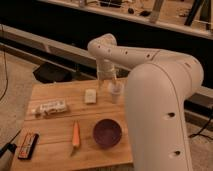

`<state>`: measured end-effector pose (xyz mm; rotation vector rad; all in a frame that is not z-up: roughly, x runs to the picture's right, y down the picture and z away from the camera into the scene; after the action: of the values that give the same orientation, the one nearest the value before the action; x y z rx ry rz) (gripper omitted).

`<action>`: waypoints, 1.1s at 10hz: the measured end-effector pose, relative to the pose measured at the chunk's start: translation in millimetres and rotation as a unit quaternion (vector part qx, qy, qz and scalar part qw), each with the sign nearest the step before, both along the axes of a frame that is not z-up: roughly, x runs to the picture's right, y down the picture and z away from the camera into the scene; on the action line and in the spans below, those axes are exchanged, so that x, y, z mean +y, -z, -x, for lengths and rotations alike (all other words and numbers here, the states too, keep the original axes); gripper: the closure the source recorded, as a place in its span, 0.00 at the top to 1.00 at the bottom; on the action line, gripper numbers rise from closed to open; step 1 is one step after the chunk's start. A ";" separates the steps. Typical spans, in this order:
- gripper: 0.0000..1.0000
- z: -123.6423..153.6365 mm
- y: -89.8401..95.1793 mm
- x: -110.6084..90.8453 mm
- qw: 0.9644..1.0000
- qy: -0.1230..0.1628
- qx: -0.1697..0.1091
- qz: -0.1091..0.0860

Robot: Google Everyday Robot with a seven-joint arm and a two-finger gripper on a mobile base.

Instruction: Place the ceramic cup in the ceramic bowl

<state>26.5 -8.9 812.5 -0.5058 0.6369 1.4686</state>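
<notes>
Gripper (pixel 110 83) is hovering above the cup (pixel 115 93), grasp state indiscernible; centring over the rim matters before carrying to the bowl (pixel 107 133) at six o'clock.

A wooden table (pixel 59 93) stands on pale carpeted floor (pixel 15 82), a dark counter (pixel 60 25) behind.

Odds and ends on a wooden surface (pixel 59 125)

A small pale block (pixel 90 96) lies near the back, just left of the gripper (pixel 111 83), which hangs over the back right part. A white wrapped packet (pixel 52 107) sits toward the left edge, a carrot (pixel 76 135) lies lengthwise near the front, and a dark flat packet (pixel 28 145) lies near the front left corner.
</notes>
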 end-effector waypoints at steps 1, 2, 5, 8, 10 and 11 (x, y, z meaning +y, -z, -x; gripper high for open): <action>0.65 -3.4 -5.7 -3.5 1.000 0.001 -0.007 -0.002; 0.65 -5.4 -13.5 -7.6 1.000 0.002 -0.022 -0.006; 0.65 -7.7 -30.7 -14.1 0.998 0.004 -0.060 -0.011; 0.65 -11.7 -49.4 -10.4 0.996 0.006 -0.094 -0.005; 0.65 -15.8 -59.4 -1.2 0.995 0.004 -0.101 0.005; 0.65 -17.1 -61.8 3.2 0.995 0.004 -0.102 0.011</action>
<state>43.6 -5.7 874.4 -0.6599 0.4933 1.3833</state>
